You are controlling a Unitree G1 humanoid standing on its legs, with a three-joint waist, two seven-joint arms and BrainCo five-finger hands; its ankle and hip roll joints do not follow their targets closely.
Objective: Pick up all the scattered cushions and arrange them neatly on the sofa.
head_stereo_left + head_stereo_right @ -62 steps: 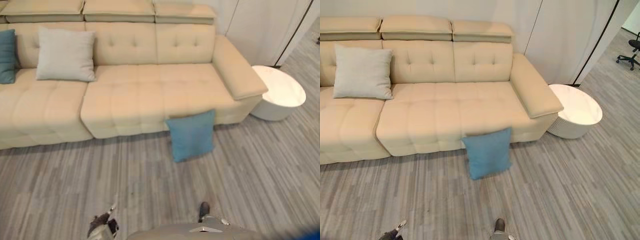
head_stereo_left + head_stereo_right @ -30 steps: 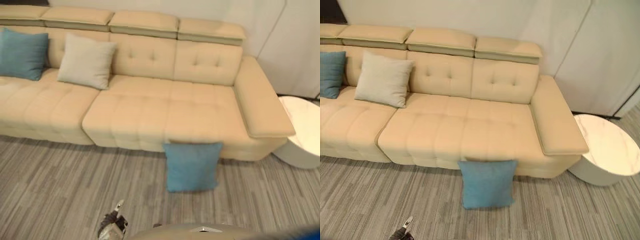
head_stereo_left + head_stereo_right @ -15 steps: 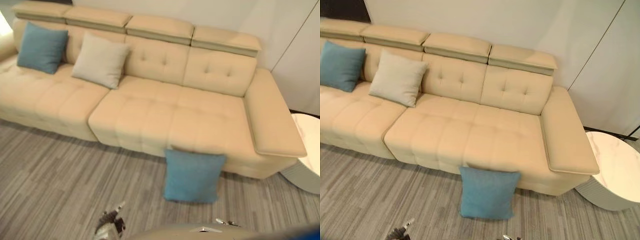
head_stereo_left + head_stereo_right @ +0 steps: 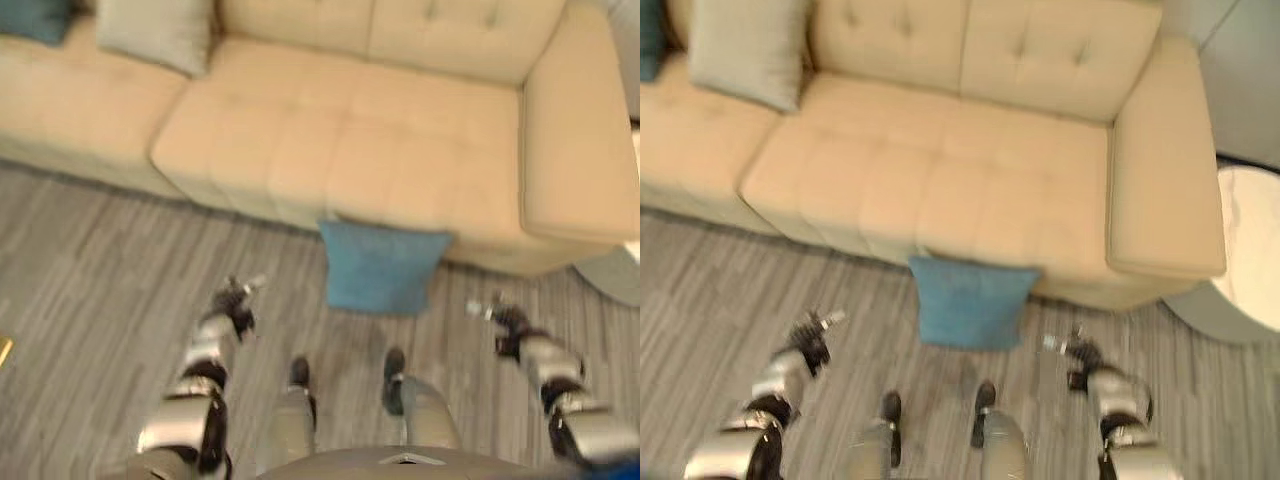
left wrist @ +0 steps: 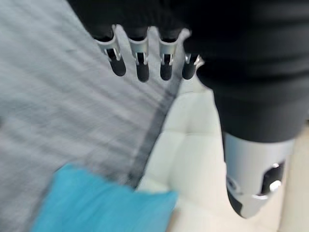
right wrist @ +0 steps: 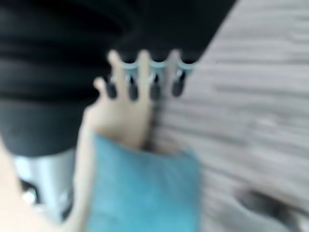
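Closing in on the blue cushion [image 4: 382, 267], propped on the floor [image 4: 90, 260] against the sofa [image 4: 400, 130]. Left hand [image 4: 236, 304] and right hand [image 4: 503, 322] open, empty, flanking it. Next: reaching down, clasping both sides.

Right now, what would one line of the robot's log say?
blue cushion: on floor, leaning against sofa front | left hand: open, empty | right hand: open, empty | cushion: not yet touched

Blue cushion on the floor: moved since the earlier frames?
No. The blue cushion still leans against the sofa front below the same seat; the camera moved.
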